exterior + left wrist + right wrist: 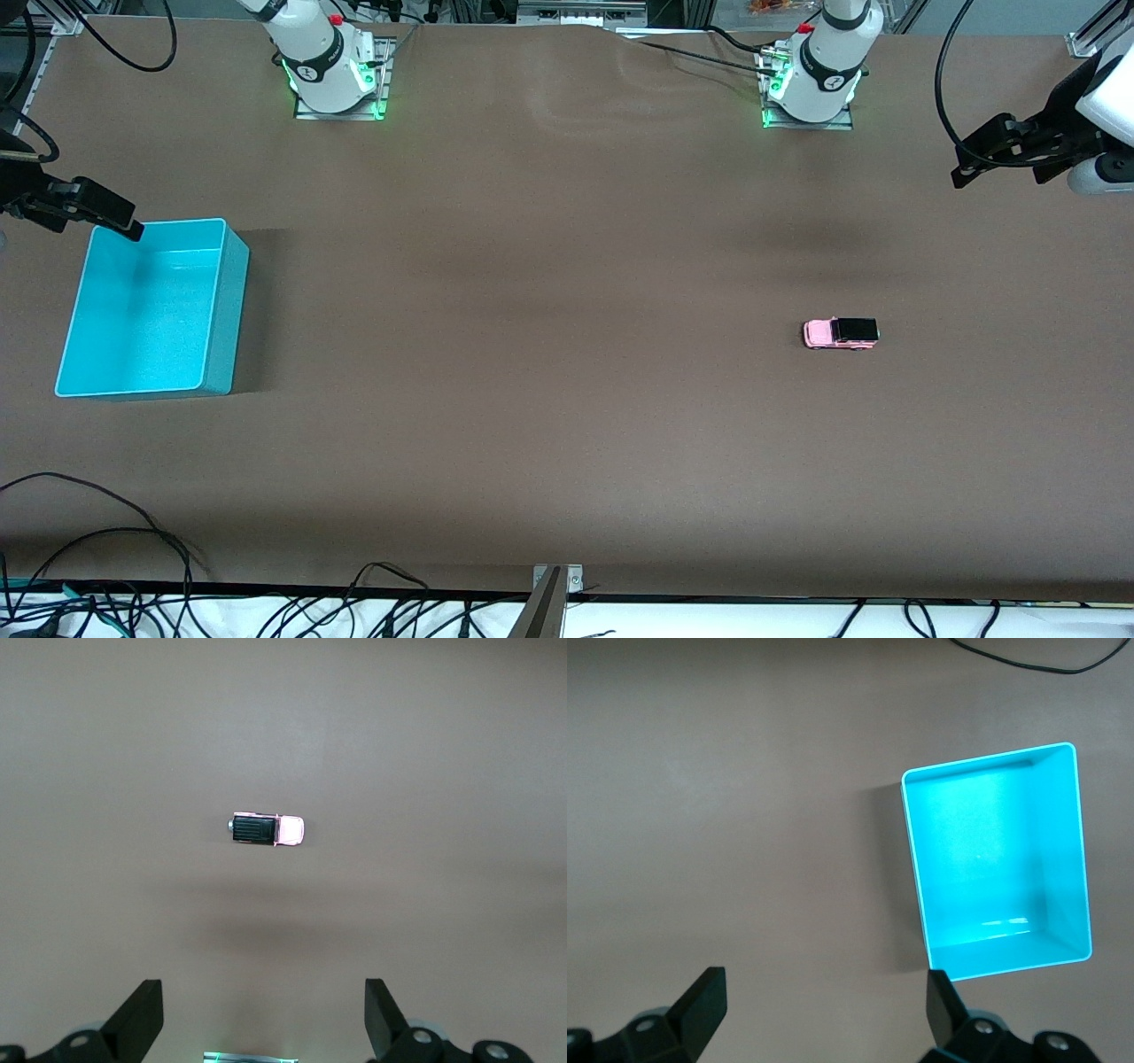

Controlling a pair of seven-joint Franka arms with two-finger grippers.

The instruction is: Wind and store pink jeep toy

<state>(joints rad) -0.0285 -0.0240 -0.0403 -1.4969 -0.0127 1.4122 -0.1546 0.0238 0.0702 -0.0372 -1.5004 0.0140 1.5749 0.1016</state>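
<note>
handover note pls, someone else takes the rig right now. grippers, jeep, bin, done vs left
Left gripper: open, empty, up in the air at the left arm's end of the table.
Right gripper: open, empty, up in the air beside the bin.
Jeep: on its wheels on the bare table, toward the left arm's end, nothing touching it.
Bin: turquoise, empty, at the right arm's end.
Done: nothing visible yet.
Left: grasp the jeep, wind it, put it in the bin.
</note>
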